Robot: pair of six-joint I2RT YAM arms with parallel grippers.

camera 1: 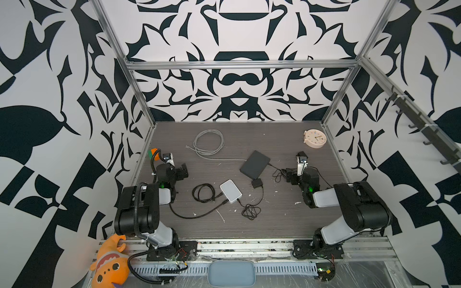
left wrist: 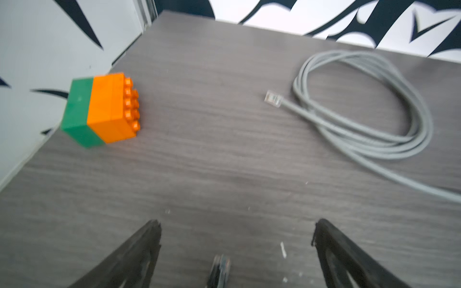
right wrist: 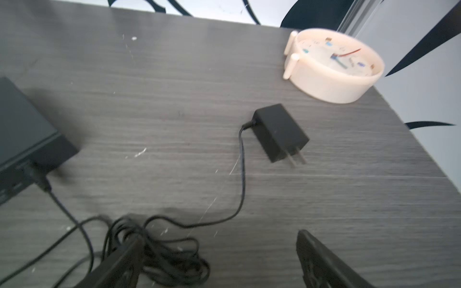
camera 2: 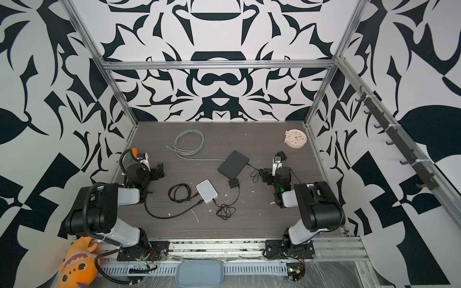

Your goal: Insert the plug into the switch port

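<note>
- A dark wood-grain worktop (camera 1: 287, 224) fills a booth with black-and-white patterned walls. Two robot arms reach in from its near edge.
- The left claw (left wrist: 237, 224) hangs released above bare worktop, jaws spread wide, holding nothing.
- The right claw (right wrist: 220, 237) is likewise released and empty, poised over a tangle of thin black cord (right wrist: 159, 249).
- A flat black switch (camera 1: 255, 164) lies between the two claws, nearer the right claw, with a black lead plugged into one edge.
- A loose coil of grey network cable (left wrist: 369, 147) lies beyond the left claw, toward the back wall.
- A small white box (camera 1: 230, 190) with black leads sits between the claws, nearer the arms' bases.
- A cream alarm clock (right wrist: 334, 67) lies well beyond the right claw, in the back corner.
- An orange-and-green brick block (left wrist: 102, 109) sits beyond the left claw, by the side wall.
- A black mains adapter (right wrist: 280, 132) lies near the right claw, ahead of it.
- The clear plug (left wrist: 273, 99), the task's piece, lies free at the cable's end, ahead of the left claw, untouched and well apart from the switch.
- Judged step: the very start, with no grasp made. The next move likely calls for the left claw to reach forward, lower over the plug and close on its body, keeping the tip free to face a port.
</note>
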